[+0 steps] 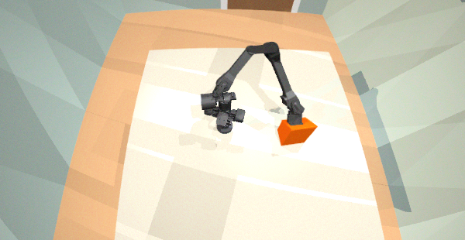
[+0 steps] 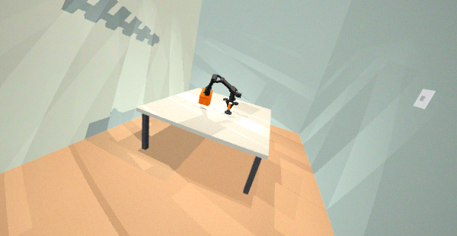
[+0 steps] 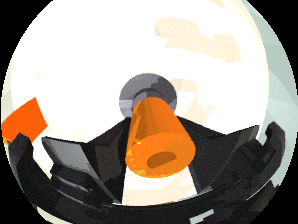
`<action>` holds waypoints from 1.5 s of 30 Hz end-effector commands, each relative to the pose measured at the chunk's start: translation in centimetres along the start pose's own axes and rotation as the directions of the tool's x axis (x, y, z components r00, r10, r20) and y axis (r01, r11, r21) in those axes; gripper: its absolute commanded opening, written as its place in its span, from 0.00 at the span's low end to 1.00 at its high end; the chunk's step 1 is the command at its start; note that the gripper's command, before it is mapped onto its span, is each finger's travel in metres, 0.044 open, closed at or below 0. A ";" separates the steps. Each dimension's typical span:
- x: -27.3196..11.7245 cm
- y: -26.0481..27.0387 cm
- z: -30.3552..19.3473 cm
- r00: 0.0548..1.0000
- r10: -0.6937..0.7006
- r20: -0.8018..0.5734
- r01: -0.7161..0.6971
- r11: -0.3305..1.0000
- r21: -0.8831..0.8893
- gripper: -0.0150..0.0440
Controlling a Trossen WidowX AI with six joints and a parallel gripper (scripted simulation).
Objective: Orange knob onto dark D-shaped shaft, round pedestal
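Observation:
The orange knob (image 2: 229, 106) (image 3: 162, 122) is upright between the fingers of my gripper (image 3: 152, 120) (image 2: 230, 104), which is shut on it. The round dark pedestal (image 1: 225, 128) (image 2: 228, 113) (image 3: 150, 80) stands right below. In the wrist view, part of the dark shaft (image 3: 143, 94) shows between the knob's lower end and the pedestal's disc, so the knob is not flush with the disc. Whether the shaft's tip is inside the hole is hidden. In the top view the gripper covers the knob. An oval opening shows in the knob's top.
The arm's orange base block (image 1: 296, 134) (image 2: 205, 97) (image 3: 25, 121) stands to the right of the pedestal in the top view. The arm arches from it over the white table (image 1: 302, 210) (image 2: 244, 146). Patches of light and shadow cross the table.

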State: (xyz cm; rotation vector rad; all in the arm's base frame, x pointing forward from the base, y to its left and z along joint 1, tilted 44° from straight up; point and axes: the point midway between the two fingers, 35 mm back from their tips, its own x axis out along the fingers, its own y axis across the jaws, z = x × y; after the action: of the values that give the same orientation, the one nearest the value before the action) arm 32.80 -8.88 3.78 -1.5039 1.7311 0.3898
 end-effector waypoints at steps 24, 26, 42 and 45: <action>1.1 0.2 0.1 1.000 -0.005 -0.002 0.005 1.000 -0.002 0.25; 1.4 0.2 0.1 1.000 -0.005 -0.002 0.005 1.000 -0.002 0.25; 1.6 0.1 0.0 1.000 -0.002 -0.004 0.002 1.000 0.004 0.48; 1.6 0.1 0.0 1.000 -0.002 -0.004 0.002 1.000 0.004 0.61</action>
State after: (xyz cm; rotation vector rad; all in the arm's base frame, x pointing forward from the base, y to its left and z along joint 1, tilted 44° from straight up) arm 32.70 -10.03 2.52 -1.5032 1.7330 0.3818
